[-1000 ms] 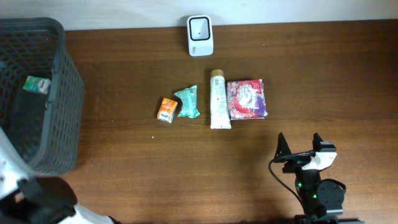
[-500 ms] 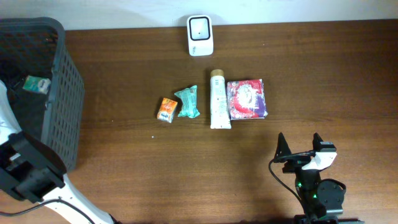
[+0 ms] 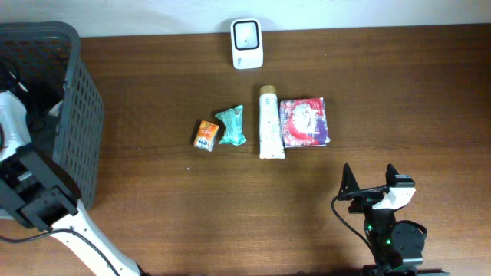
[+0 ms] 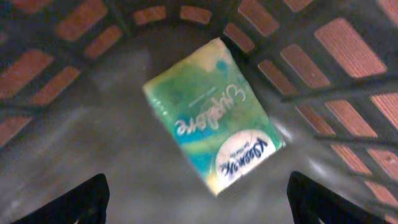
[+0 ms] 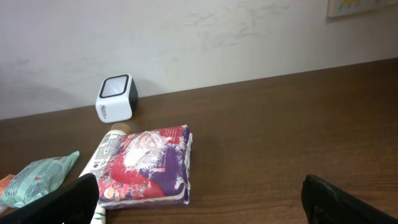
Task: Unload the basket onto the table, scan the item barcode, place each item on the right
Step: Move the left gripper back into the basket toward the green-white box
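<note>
Hovering left fingers (image 4: 74, 202) wide apart inside the dark lattice basket (image 4: 81, 143), walls close around, facing a glossy green rectangular tissue pack (image 4: 211, 118) just ahead, seemingly untouched. Holding right fingers (image 5: 62, 202) apart, empty, over open wood surface (image 5: 280, 143), facing the boxy white scanner (image 5: 116, 98) far ahead-left.

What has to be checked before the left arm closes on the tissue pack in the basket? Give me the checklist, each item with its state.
1. Left gripper open: ok, fingertips wide apart, touching nothing.
2. Kleenex tissue pack between the fingertips: ok, lying flat on the floor of the basket.
3. Pack free of the basket's wall: cannot tell, its far corner lies close to it.
4. Barcode located: cannot tell, none visible on the blurred upper face.
5. Scanner unobstructed: ok, nothing covers its window.
6. Right gripper out of the way: ok, open, far from the basket.
</note>
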`<state>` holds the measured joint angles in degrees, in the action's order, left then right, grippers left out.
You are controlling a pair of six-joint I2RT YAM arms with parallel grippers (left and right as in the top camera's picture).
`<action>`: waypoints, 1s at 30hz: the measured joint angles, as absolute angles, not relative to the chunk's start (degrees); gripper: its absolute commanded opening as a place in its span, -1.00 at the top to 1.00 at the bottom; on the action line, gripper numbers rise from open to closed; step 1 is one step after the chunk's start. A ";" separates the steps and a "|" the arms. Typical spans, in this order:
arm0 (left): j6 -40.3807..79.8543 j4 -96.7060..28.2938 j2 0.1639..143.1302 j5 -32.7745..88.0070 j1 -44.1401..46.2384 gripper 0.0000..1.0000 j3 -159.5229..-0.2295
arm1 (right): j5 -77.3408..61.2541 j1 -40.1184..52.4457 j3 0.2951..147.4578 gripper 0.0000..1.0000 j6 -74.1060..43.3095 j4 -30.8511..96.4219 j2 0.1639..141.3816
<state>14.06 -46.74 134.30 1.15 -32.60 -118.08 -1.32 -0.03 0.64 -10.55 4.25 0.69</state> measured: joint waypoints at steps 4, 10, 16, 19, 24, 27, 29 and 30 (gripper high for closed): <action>14.06 -43.33 134.74 1.15 -31.55 -0.55 -118.08 | -1.32 -0.03 0.62 -0.97 -10.55 4.27 0.69; 13.67 -43.16 136.68 1.13 -31.24 -0.10 -118.04 | -1.32 -0.03 0.62 -0.97 -10.55 4.25 0.69; 13.19 -44.51 138.04 0.47 -31.35 1.00 -118.04 | -1.32 -0.03 0.62 -0.97 -10.55 4.27 0.69; 13.13 -45.50 137.99 0.45 -31.51 1.00 -118.02 | -1.32 -0.03 0.62 -0.97 -10.52 4.27 0.69; 13.13 -46.22 134.63 0.21 -31.68 0.84 -118.02 | -1.32 -0.03 0.64 -0.97 -10.55 4.27 0.69; 13.15 -48.45 127.92 0.14 -31.68 0.10 -118.04 | -1.32 -0.03 0.62 -0.97 -10.52 4.25 0.69; 13.08 -49.54 125.58 0.03 -31.68 -0.16 -118.10 | -1.32 -0.03 0.62 -0.98 -10.55 4.25 0.69; 13.10 -49.47 125.58 0.03 -31.68 -0.25 -118.08 | -1.32 -0.03 0.62 -0.97 -10.55 4.25 0.69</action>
